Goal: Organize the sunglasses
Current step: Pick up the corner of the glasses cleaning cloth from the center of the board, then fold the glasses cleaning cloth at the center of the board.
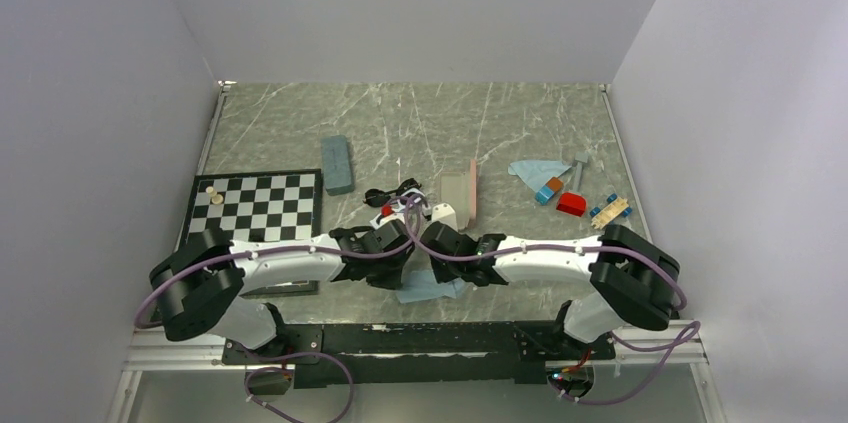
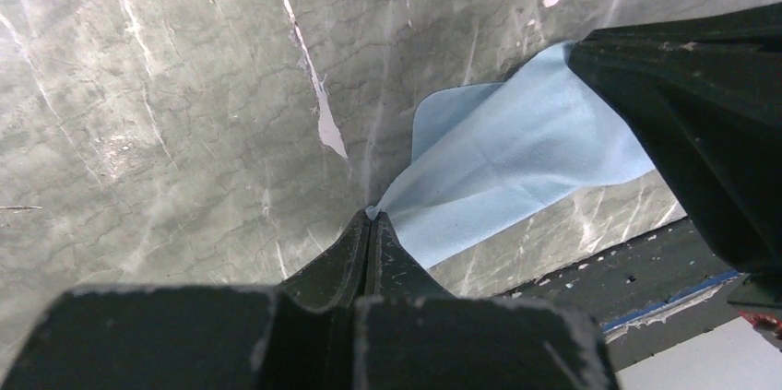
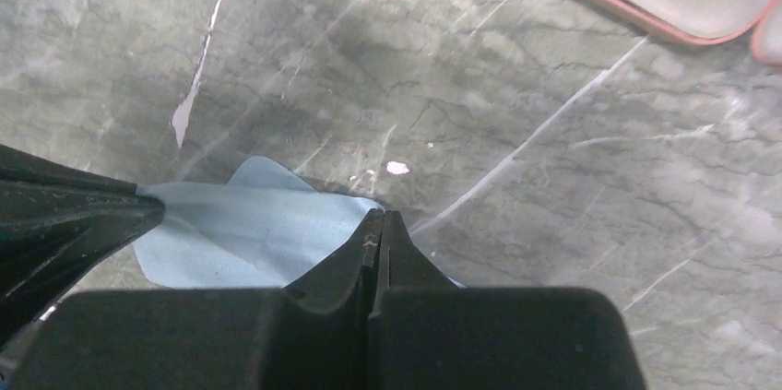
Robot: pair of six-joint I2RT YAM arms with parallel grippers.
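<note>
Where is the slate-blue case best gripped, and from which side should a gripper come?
Grip the slate-blue case across its narrow width, near the middle, coming down from above. It lies flat, its long axis running near to far, so its two long sides probably fit inside open jaws. Stay off its near end, where the chessboard corner is close.

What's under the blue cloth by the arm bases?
Only table shows around the cloth. It looks thin and fairly flat, but what it covers cannot be seen.

Thin blk-frame sunglasses (image 1: 390,194) mid table (image 1: 520,123), chunkier white-frame pair (image 1: 443,214) just to right
</note>
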